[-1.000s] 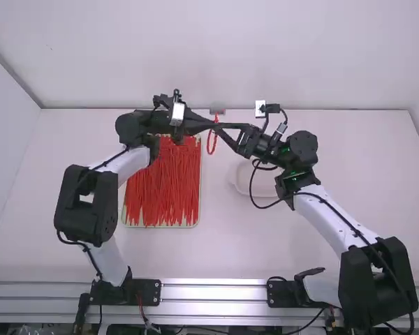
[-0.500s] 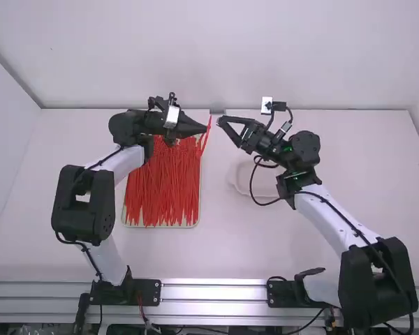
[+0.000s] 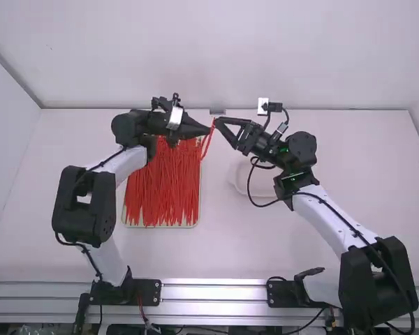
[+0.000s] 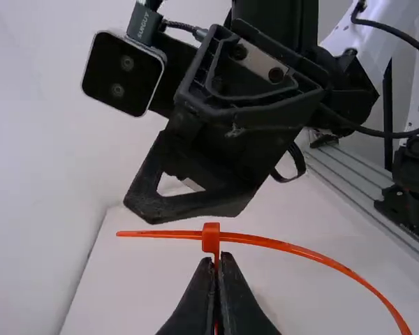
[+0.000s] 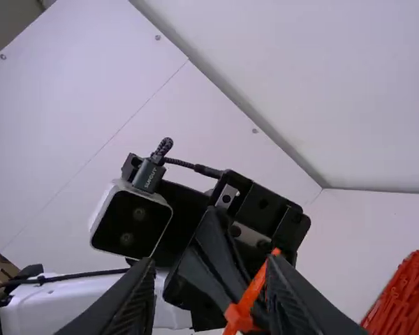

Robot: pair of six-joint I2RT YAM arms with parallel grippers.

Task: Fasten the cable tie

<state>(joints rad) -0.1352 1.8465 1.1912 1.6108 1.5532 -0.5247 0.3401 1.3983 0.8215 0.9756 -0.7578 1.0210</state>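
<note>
left pincer (image 4: 215, 259): clenched on cable tie (image 4: 211, 237) under its head
right pincer (image 5: 211, 264): released
next: we'd pinch the tail, pull straight

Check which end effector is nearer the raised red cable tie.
Left. The left end effector is shut on the cable tie just below its head. The right end effector faces it, open, close by but not gripping it.
</note>
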